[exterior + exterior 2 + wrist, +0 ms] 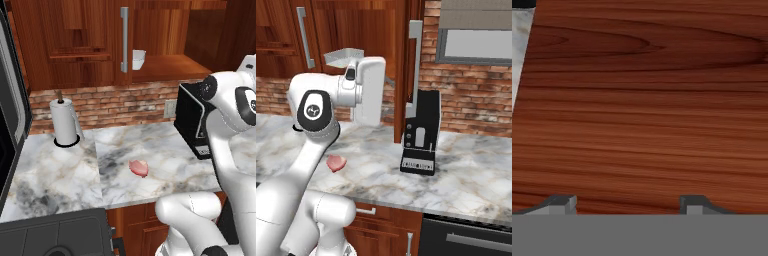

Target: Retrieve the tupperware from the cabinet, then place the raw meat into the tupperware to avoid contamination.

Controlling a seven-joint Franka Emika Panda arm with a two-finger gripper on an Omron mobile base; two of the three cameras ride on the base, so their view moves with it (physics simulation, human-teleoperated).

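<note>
I see the tupperware (138, 59) sitting on the shelf of the open cabinet (75, 40), just right of the door's silver handle (124, 39); in the right base view it shows as a pale box (345, 56) above the arm's white wrist, which hides part of it. The meat (139, 168) lies flat on the marble counter (60, 175), out in the open, well apart from everything else; from the right base view I find it (336, 163) just beside the arm's lower link. In the hand view the gripper (627, 206) faces a plain stretch of reddish wood grain, its two finger tips (561, 204) set far apart with nothing between them, so I read it as wide and holding nothing. A paper-towel roll (65, 122) stands upright at the back left of the counter against the brick wall (125, 105). The black coffee machine (421, 132) stands on the counter to the right, below the open cabinet door.
</note>
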